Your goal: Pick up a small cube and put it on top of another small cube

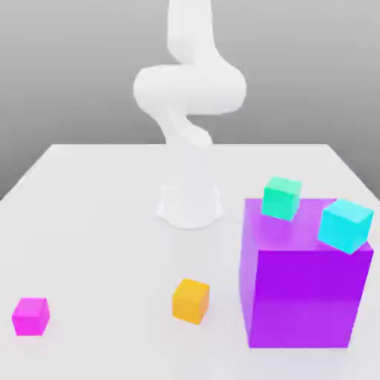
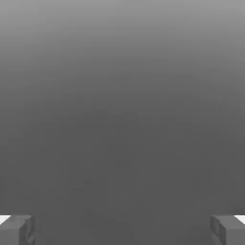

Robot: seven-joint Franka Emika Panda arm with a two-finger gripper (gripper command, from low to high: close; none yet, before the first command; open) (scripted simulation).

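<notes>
Our end effector (image 2: pixel 122 230) hangs released, its two fingertips (image 2: pixel 16 229) spread wide with nothing between them. We place the small magenta cube (image 1: pixel 30 315) alone near the tabletop (image 1: pixel 96 223) corner at the exterior view's lower left, well apart from the arm's base. The cyan cube (image 1: pixel 345 225) sits atop the big purple cube (image 1: pixel 306 286) toward the opposite side, perhaps overhanging its edge. From the hand view we cannot tell which way the magenta cube lies; the reach probably runs away from the purple cube. We count one magenta, one orange (image 1: pixel 191 300), one green-teal (image 1: pixel 282 197), one cyan, one purple.
</notes>
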